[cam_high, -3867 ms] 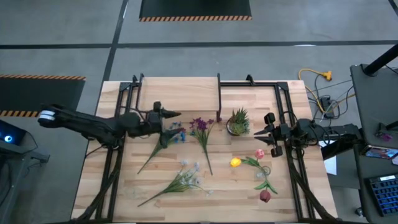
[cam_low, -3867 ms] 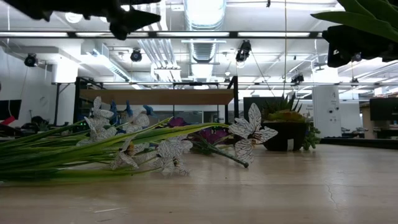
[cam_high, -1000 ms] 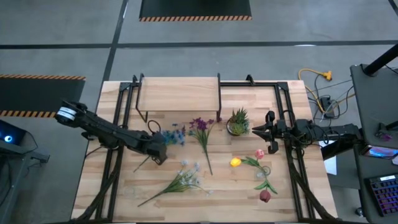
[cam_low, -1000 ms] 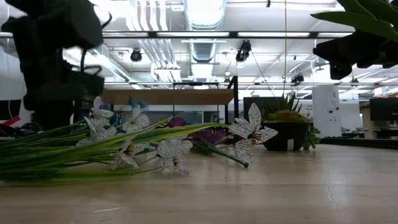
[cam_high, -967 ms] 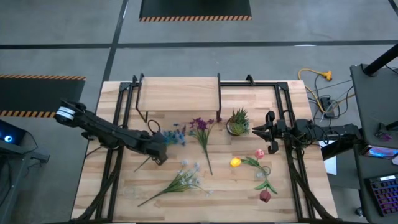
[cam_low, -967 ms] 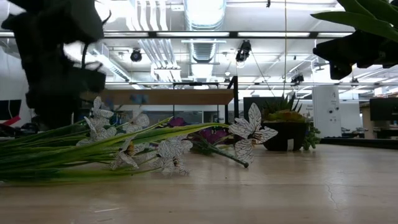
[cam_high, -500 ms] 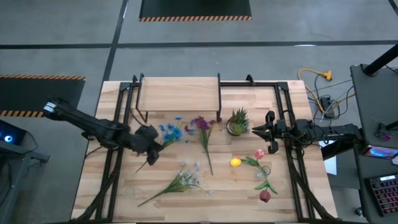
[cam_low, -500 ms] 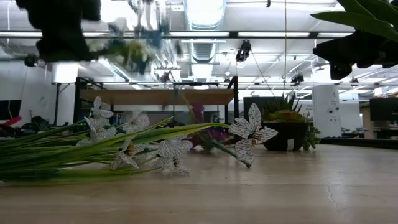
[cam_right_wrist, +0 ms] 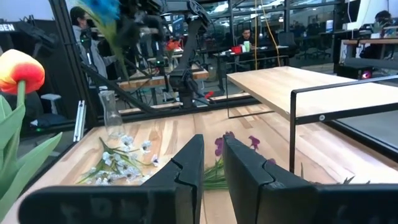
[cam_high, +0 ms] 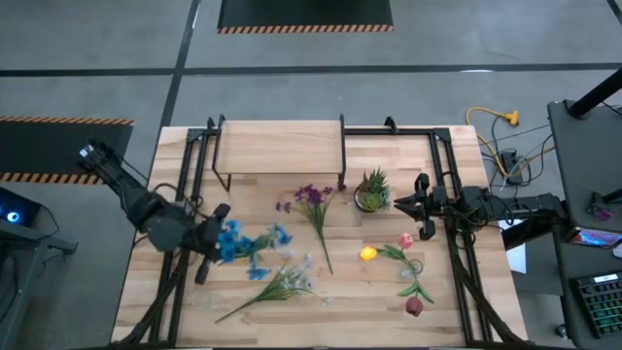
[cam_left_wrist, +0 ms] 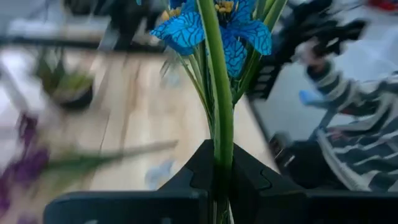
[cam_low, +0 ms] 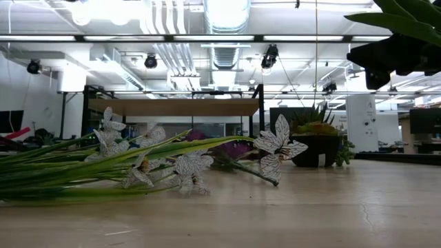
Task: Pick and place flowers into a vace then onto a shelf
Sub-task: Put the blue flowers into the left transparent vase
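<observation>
1. Left gripper (cam_high: 212,245), left-centre of the high view, is clamped on the blue flowers (cam_high: 243,243); the left wrist view shows the green stems pinched between the fingers (cam_left_wrist: 186,180), with the blue blooms (cam_left_wrist: 214,28) above them.
2. The blue flowers extend from the jaws toward the table's middle. They look lifted off the wood, but height cannot be judged for certain.
3. Handling, as a judgement: light, thin, springy plastic stems with floppy cloth blooms. They will sway when swung, so grip low on the stems, never on the petals.
4. Other stems lie loose on the table: white flowers (cam_high: 282,284) lower centre, purple flowers (cam_high: 313,199) mid-frame, red and yellow tulips (cam_high: 398,255) lower right.
5. A clear glass vase (cam_right_wrist: 112,118) stands upright in the right wrist view, beside the white flowers; I cannot place it in the high view.
6. Shelf (cam_high: 280,146) stands upper centre with nothing on it.
7. Right gripper (cam_high: 416,206) waits at right, near the potted plant (cam_high: 371,190), fingers (cam_right_wrist: 186,165) close together on nothing.
</observation>
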